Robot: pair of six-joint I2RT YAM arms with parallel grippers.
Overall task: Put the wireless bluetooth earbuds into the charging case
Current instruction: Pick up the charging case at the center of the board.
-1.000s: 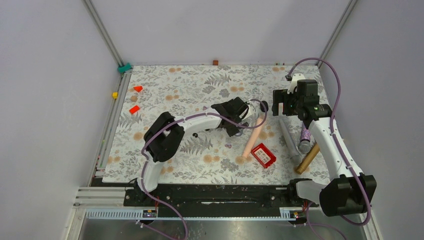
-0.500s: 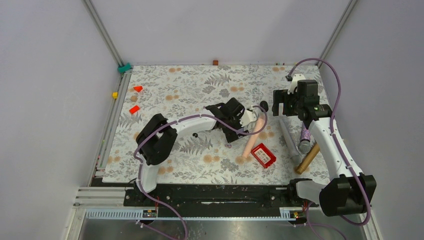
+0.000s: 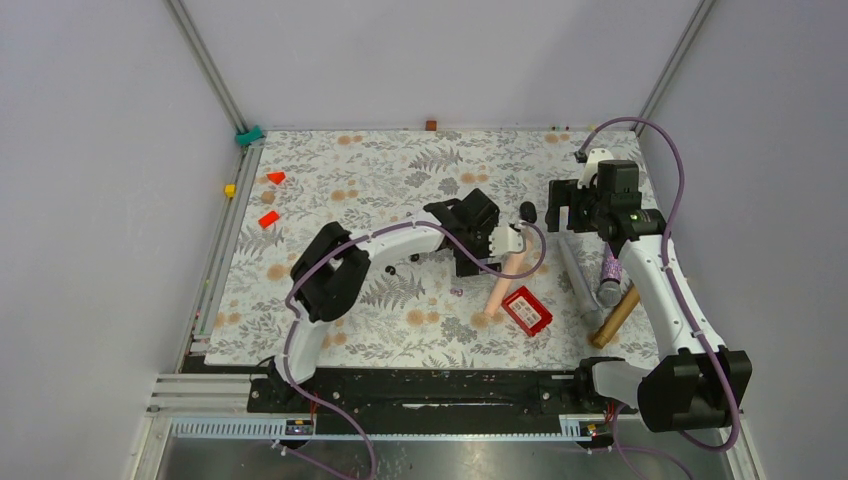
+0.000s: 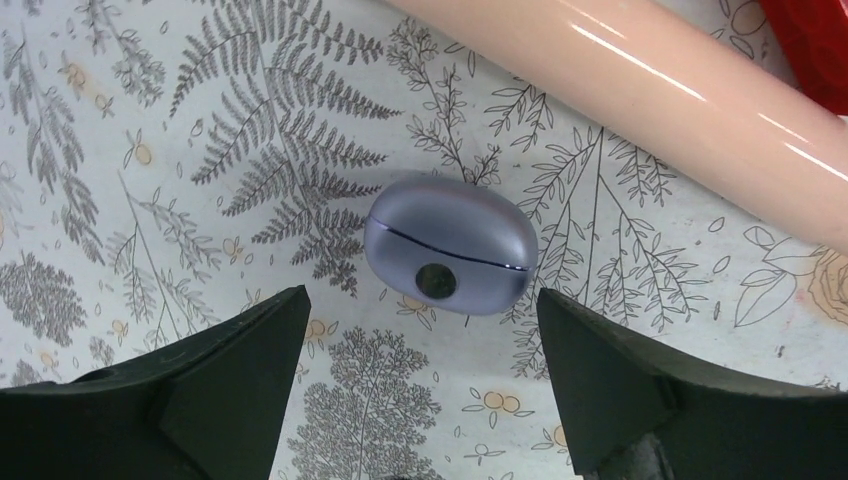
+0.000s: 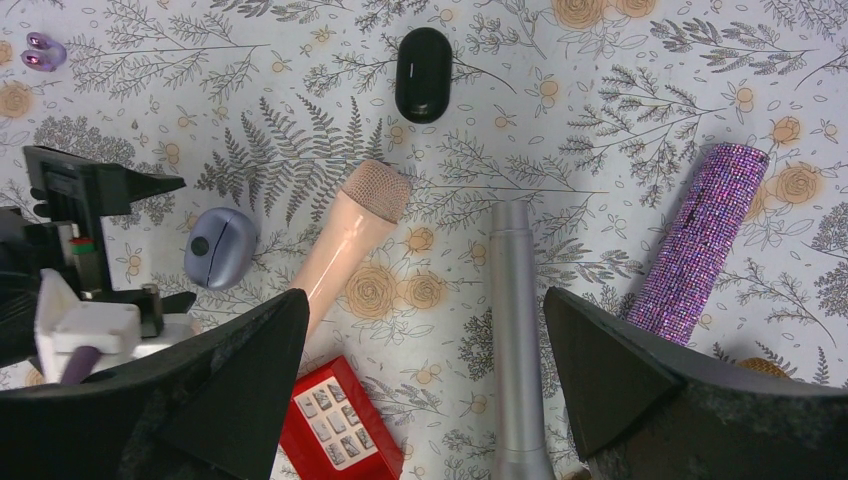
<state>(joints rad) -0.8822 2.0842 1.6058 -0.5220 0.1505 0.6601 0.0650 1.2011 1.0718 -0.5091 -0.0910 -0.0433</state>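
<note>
A glossy black oval lies flat on the floral mat [image 3: 330, 190], also seen from above [image 3: 528, 211]. My right gripper [image 5: 424, 300] hovers open just right of it [image 3: 560, 208], with nothing between its fingers. Two tiny dark specks, probably the earbuds [image 3: 391, 270], lie beside the left forearm, too small to be sure. My left gripper [image 4: 420, 330] is open, its tips on either side of the lavender rounded charging case and just short of it, not touching.
A pink cylinder [image 3: 505, 280] lies right beside the lavender object. A red box [image 3: 527, 310], a silver cylinder [image 5: 515, 330], a purple glitter tube [image 5: 700, 240] and a brown stick [image 3: 615, 318] lie on the right. Two tiny purple buds [image 5: 42, 50] and red blocks [image 3: 267, 219] lie on the mat.
My left gripper has slid right toward the lavender object and its jaws have narrowed a little. The right arm has barely moved.
</note>
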